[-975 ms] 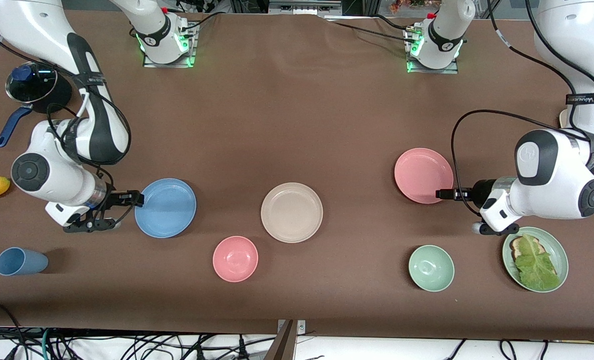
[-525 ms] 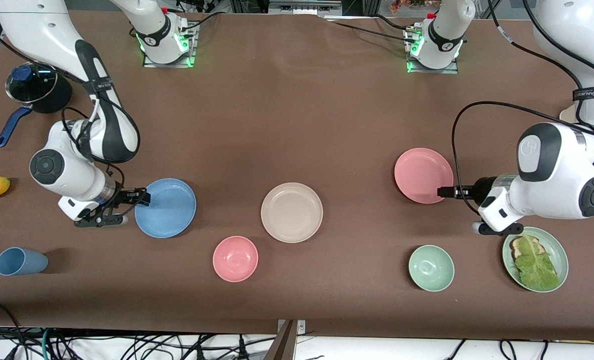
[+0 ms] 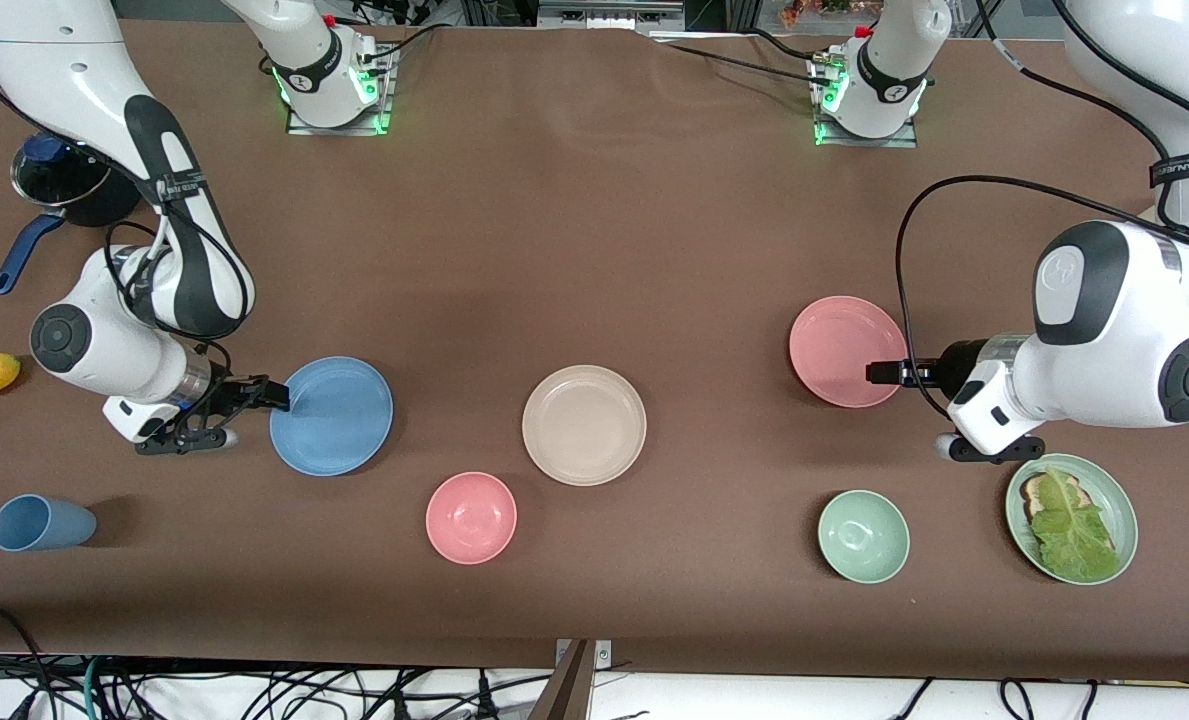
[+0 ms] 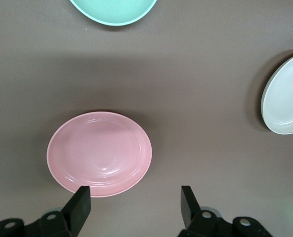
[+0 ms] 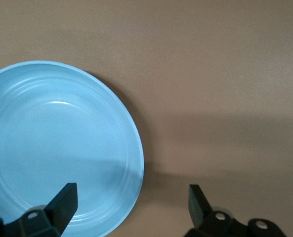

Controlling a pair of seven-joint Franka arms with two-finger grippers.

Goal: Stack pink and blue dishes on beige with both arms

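Brown table (image 3: 594,250) carries the beige plate (image 3: 584,425) bare at centre, blue plate (image 3: 332,415) toward the right arm's end, pink plate (image 3: 847,351) toward the left arm's. Since a second ago the left hand (image 3: 872,373) has risen higher above the pink rim while the right hand (image 3: 276,394) sits back at the blue rim; both are spread, gripping nothing, so pickup looks imminent.

Glossy white arms (image 3: 1104,340), black bands, black cables.

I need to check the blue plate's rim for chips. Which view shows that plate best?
The right wrist view: the blue plate fills much of it, close up, though part is cut off. The front view shows the whole blue plate, small. The left wrist view does not show it.
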